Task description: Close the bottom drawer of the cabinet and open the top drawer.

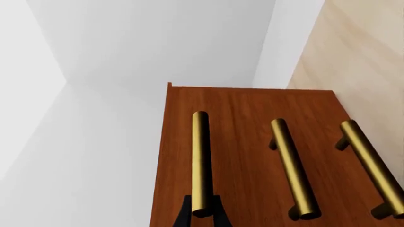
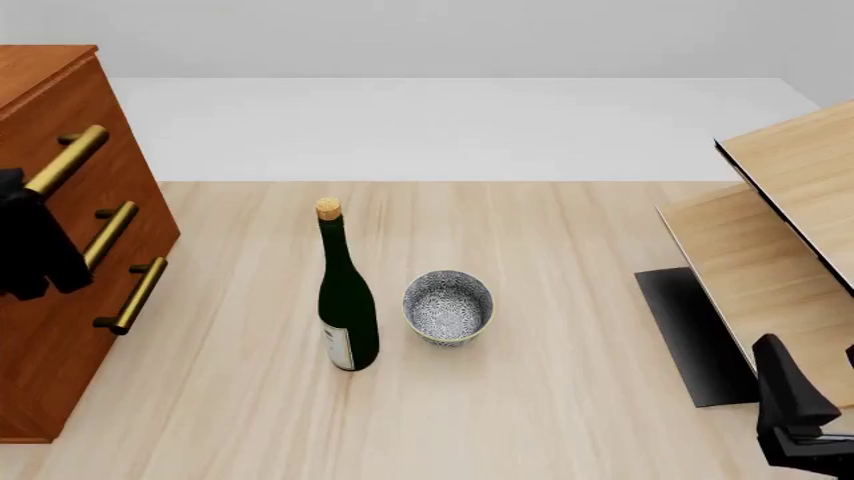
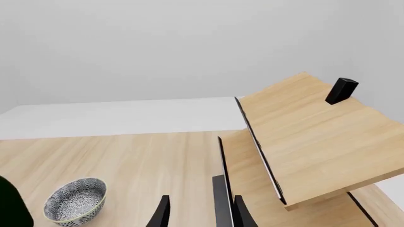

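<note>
Left wrist view: left pincer [image 1: 202,213] grips top drawer [image 1: 189,156] handle; right pincer [image 3: 198,213] open.

The bench [image 2: 561,250] is pale light wood with lengthwise grain. The cabinet [image 2: 60,300] stands at its left edge. Near the middle, a dark green corked bottle [image 2: 346,300] stands upright, with a patterned bowl [image 2: 449,307] just beside it on the right. Pale wood furniture [image 2: 774,230] occupies the right side.

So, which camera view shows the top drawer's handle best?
The left wrist view: the top drawer's handle runs close and full-length, with the left gripper at its end. The front view shows it small, partly hidden. The right wrist view misses it.
</note>
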Tool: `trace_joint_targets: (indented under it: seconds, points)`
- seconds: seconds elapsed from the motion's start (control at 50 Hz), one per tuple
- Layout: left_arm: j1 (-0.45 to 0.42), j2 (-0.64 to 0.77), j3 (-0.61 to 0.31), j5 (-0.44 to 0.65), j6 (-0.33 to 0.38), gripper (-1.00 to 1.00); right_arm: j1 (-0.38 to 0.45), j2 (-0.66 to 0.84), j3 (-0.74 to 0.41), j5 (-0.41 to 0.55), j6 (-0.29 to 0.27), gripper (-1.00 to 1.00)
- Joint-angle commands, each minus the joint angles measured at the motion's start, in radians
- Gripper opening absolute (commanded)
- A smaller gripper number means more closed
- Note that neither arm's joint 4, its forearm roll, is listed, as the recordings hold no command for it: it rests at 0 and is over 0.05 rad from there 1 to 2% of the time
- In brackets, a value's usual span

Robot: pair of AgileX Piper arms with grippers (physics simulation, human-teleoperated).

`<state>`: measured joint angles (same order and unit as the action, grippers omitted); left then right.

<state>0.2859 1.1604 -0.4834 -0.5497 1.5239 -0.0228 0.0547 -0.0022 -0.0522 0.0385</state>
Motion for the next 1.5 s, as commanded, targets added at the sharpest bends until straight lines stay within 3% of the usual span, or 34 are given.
trace_joint_targets:
  seconds: [0.02,0.86,1.5]
  points:
    - [-0.020,0.007,0.013,-0.008,0.022,-1.00,-0.006,0.022,0.000,-0.020,0.006,1.00]
    - [-0.158,0.069,-0.037,-0.041,0.060,-1.00,-0.013,0.032,0.000,-0.029,0.015,1.00]
    - [-0.235,0.094,-0.064,-0.037,0.048,-1.00,-0.014,0.034,0.000,-0.031,0.017,1.00]
